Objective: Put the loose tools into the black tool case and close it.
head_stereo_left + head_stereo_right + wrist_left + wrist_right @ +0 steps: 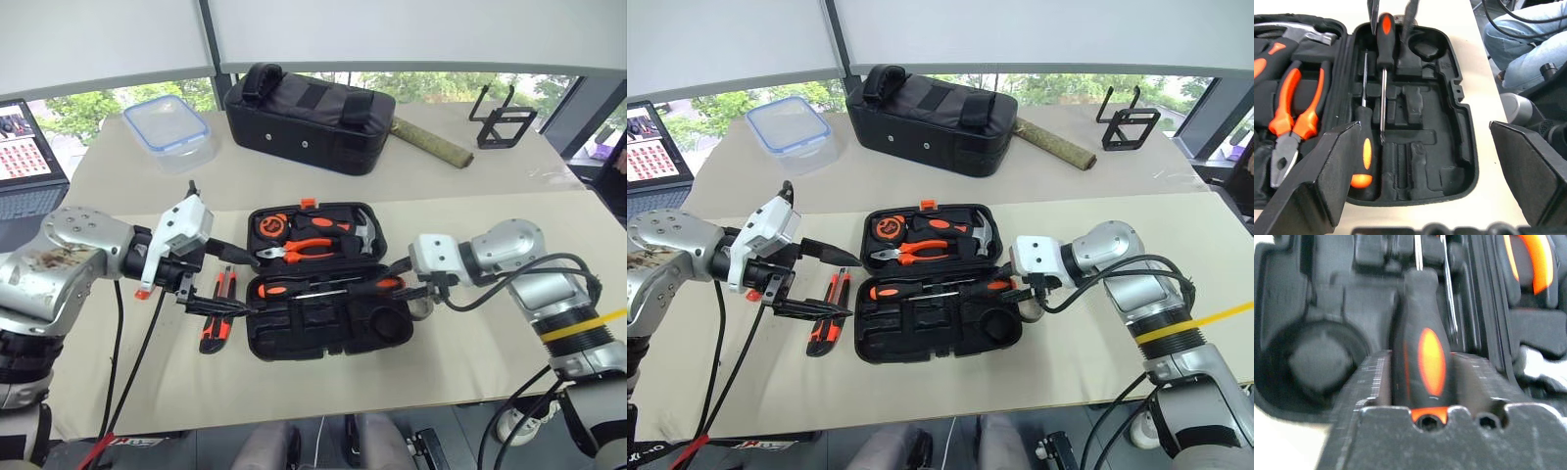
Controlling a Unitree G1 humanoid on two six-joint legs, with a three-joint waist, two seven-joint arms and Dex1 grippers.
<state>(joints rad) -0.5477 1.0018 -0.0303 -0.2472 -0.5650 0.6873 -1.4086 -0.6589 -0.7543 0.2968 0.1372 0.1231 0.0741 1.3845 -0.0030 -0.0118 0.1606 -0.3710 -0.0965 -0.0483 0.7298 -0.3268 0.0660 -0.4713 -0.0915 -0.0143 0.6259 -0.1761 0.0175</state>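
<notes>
Screwdriver point(1422, 360), black with an orange patch, lies between the right gripper's point(423, 290) loosened fingers, over the near half of the open black tool case point(323, 333). Left gripper point(211, 279) hangs wide open just beside the case, above the utility knife point(217, 311).

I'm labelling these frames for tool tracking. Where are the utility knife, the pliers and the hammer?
utility knife point(217, 311): left eye view, middle of its body, on the table left of the case.
pliers point(315, 249): left eye view, orange handles.
hammer point(1298, 32): left wrist view, metal head.
</notes>
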